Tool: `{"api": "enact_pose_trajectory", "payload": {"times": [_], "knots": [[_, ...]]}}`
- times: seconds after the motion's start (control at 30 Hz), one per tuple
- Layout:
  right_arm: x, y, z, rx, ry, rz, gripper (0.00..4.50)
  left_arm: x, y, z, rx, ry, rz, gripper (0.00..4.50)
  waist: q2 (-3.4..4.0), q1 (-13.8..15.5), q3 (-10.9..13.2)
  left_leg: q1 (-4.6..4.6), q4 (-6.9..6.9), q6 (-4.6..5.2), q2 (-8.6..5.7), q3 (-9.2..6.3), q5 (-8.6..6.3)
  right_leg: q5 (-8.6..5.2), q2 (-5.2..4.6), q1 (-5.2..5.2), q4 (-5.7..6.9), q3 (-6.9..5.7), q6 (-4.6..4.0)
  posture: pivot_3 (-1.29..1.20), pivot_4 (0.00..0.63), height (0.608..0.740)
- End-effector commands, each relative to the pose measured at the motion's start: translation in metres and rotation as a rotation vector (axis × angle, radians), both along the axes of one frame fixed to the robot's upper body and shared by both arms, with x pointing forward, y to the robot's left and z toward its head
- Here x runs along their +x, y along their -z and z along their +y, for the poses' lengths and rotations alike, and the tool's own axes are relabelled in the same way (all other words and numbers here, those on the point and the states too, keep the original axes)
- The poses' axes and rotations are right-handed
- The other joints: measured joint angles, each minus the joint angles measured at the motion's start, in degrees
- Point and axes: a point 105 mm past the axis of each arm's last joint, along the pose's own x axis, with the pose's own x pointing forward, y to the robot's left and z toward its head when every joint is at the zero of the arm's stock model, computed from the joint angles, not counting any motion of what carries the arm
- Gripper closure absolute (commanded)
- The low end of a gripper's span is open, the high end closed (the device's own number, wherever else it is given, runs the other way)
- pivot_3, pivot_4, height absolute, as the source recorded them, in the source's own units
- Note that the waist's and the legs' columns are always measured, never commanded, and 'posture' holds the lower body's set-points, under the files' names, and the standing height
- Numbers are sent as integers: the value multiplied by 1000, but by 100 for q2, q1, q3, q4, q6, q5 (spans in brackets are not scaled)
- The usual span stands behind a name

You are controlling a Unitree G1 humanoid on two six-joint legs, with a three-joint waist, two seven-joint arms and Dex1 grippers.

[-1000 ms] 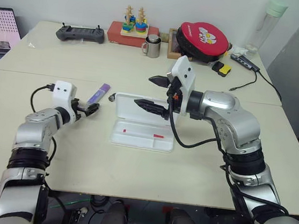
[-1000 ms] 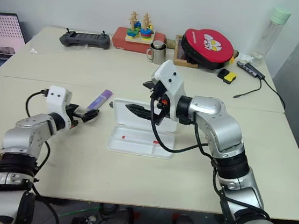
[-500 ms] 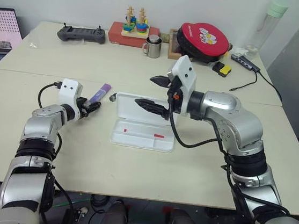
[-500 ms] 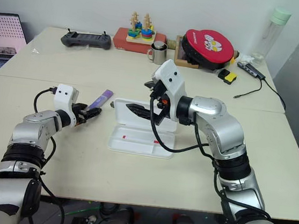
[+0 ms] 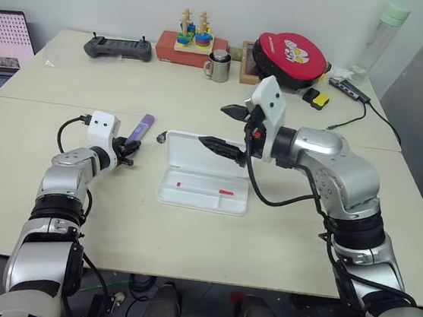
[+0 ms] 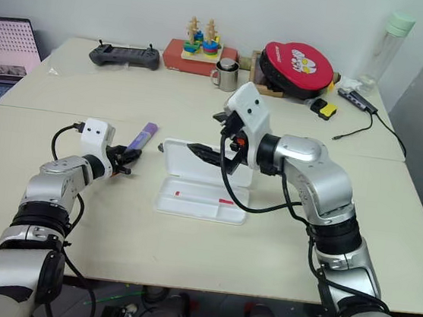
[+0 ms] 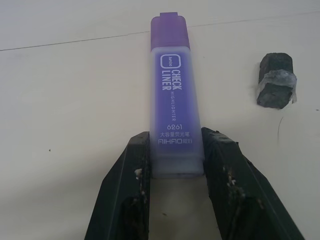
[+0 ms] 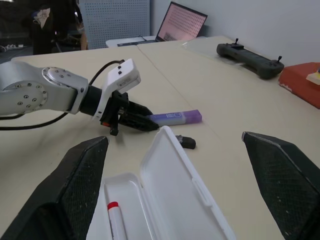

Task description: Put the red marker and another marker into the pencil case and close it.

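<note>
The purple highlighter [image 7: 173,105] lies flat on the table to the left of the pencil case [image 5: 192,197]. My left gripper [image 5: 130,148] is shut on its near end, a finger pressed against each side. The white case stands open with its lid [image 5: 197,151] raised. The red marker [image 5: 200,188] lies in its tray. My right gripper [image 5: 226,128] hovers open above the lid, holding nothing. A small dark cylinder [image 7: 275,86] sits on the table between the highlighter and the case.
Along the back of the table are a game controller [image 5: 117,47], a stacking toy on a red box [image 5: 188,43], a metal mug [image 5: 217,65], a red round pouch [image 5: 291,51] and a bottle [image 5: 382,33]. A laptop [image 5: 3,39] stands at the far left.
My left gripper's fingers have come together onto the highlighter's near end. The right arm has stayed over the case lid. The camera view has shifted slightly.
</note>
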Motion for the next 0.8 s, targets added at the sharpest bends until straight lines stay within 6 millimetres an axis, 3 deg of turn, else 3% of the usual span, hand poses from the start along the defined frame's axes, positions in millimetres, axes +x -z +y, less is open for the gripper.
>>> {"api": "enact_pose_trajectory", "payload": {"times": [0.03, 0.13, 0.27, 0.33, 0.43, 0.53, 0.8], "knots": [[-25, -30, -15, 87, -95, -75, 0, -5, -91, -35, -165, 229, -339, 3299, -11, 12, 7, -14, 1, -1, 0, -4, 0, 0, 0, -7, -1, -4, -1, 0, 150, 740], [-36, -30, -20, 80, -140, -74, 0, -19, -111, -52, -229, 360, -386, 3299, -13, -3, 9, -37, 3, -3, 0, -10, 1, 2, -2, -20, -2, -9, -3, 0, 150, 740], [-48, -27, -31, 61, -176, -69, 0, -52, -137, -75, -177, 666, -414, 3299, -11, -81, 11, -27, -3, -2, -1, -7, 0, 1, -3, -18, -1, -8, -3, 0, 150, 740], [-53, -22, -35, 36, -192, -63, 0, -83, -132, -95, -121, 913, -337, 3299, -9, -137, 12, -27, -3, -1, -1, -7, 0, 1, -3, -18, 0, -8, -3, 0, 150, 740], [-46, -21, -38, 34, -149, -66, 0, -109, -96, -107, 14, 1129, -119, 3299, 1, -176, 17, -22, -7, -1, 0, -4, 0, 0, -2, -16, -4, -3, -3, 0, 150, 740], [-46, -14, -38, 10, -135, -62, 0, -110, -60, -96, 212, 1185, 65, 3299, 4, -162, 18, -3, -9, 0, 0, 0, 0, -6, -2, -8, -1, 0, -10, 0, 150, 740], [-48, 2, -36, -19, -93, -39, 0, -79, -42, -81, 469, 1200, 145, 3299, -2, -112, 21, -12, 4, 3, 0, 2, 2, -12, -1, -14, -2, 6, 19, 0, 150, 740]]}}
